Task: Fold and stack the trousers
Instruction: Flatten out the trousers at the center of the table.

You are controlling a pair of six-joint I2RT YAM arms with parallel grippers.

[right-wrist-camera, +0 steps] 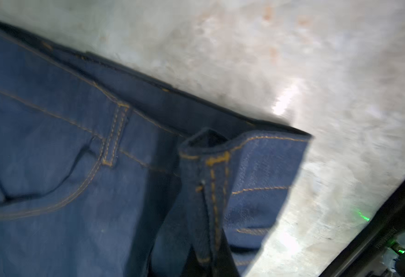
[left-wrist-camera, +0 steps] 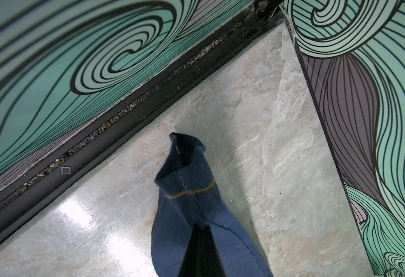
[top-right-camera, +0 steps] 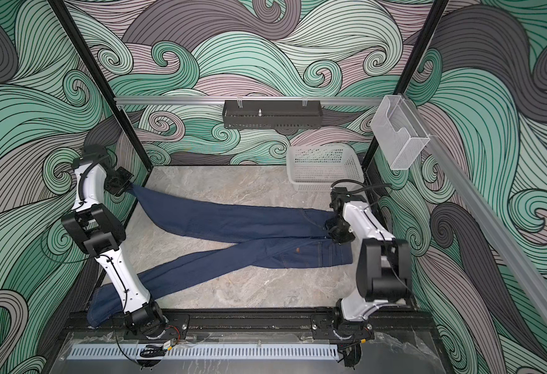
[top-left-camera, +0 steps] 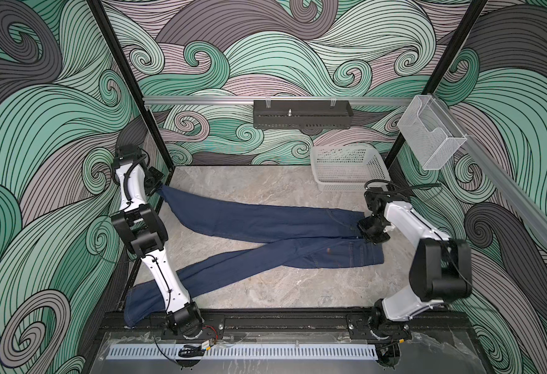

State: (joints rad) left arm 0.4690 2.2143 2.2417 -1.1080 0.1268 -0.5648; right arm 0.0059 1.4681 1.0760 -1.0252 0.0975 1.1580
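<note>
The dark navy trousers [top-left-camera: 265,223] [top-right-camera: 233,220] lie on the marble table with their legs spread in a V and the waist to the right. A small orange-brown tag [top-left-camera: 329,250] shows near the waist. My left gripper [top-left-camera: 160,191] [top-right-camera: 131,186] is at the far left corner, shut on the hem of one leg [left-wrist-camera: 187,182], which is lifted off the table. My right gripper [top-left-camera: 361,228] [top-right-camera: 327,228] is shut on a pinched fold of the waistband [right-wrist-camera: 215,158]. The other leg [top-left-camera: 155,291] runs under my left arm and hangs over the front edge.
A white perforated basket [top-left-camera: 349,168] [top-right-camera: 325,166] stands at the back right of the table. A black tray [top-left-camera: 302,115] hangs on the back rail. A clear holder [top-left-camera: 430,139] is mounted on the right rail. Patterned walls close in the left, back and right sides.
</note>
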